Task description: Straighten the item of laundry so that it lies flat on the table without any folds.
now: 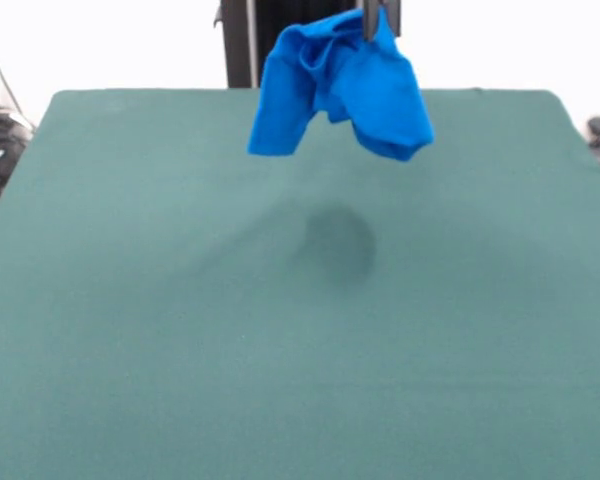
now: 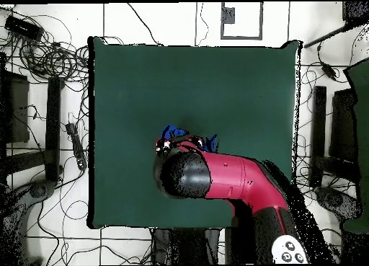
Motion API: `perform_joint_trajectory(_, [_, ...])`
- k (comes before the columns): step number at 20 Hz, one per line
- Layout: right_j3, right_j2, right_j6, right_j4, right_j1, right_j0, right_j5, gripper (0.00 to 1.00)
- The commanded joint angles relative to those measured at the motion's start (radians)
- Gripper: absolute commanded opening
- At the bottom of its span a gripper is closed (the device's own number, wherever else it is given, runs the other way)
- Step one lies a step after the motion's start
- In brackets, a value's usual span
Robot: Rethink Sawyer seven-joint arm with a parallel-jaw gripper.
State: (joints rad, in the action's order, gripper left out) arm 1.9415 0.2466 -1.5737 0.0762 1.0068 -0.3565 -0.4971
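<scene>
Blue T-shirt (image 1: 338,85) hangs in the air, clear of the table (image 1: 280,380), bunched into a crumpled bundle. No print visible on it from the front; only plain blue folds. One lobe droops lower on one side, another rounded lobe sags on the other, with a knot of creases gathered at the top.

Pincer (image 1: 372,20) shows only as a dark tip at the top edge of the front view, pressed together on the top of the shirt, which hangs directly beneath it. The shirt's gathered upper folds wrap the tip, so the cloth is pinched at one point and everything else dangles.

Below the shirt, a soft dark shadow sits on the green cloth, roughly at the table's middle. A faint crease in the table cover runs off from the shadow toward one side edge.

From overhead, the red and black arm (image 2: 230,180) reaches in over the table edge nearest the robot's base and covers most of the shirt; only a small patch of blue (image 2: 173,132) shows just beyond the arm's rounded black end, with another sliver beside it. That patch sits about midway between the two side edges, closer to the base-side edge than to the far one.

Cables (image 2: 50,61) lie on the floor beside the table.
</scene>
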Motion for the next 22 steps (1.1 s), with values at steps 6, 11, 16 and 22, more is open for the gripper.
perform_joint_trajectory(6, [0.024, 0.025, -0.129, -0.016, -0.066, 0.028, -0.03, 0.0])
perform_joint_trajectory(11, [0.005, 0.026, -0.114, 0.0, -0.097, 0.017, -0.017, 0.0])
perform_joint_trajectory(16, [-0.027, 0.027, -0.103, 0.014, -0.141, 0.01, 0.003, 0.0])
perform_joint_trajectory(22, [-0.158, 0.026, -0.066, 0.043, -0.231, 0.014, -0.016, 0.0])
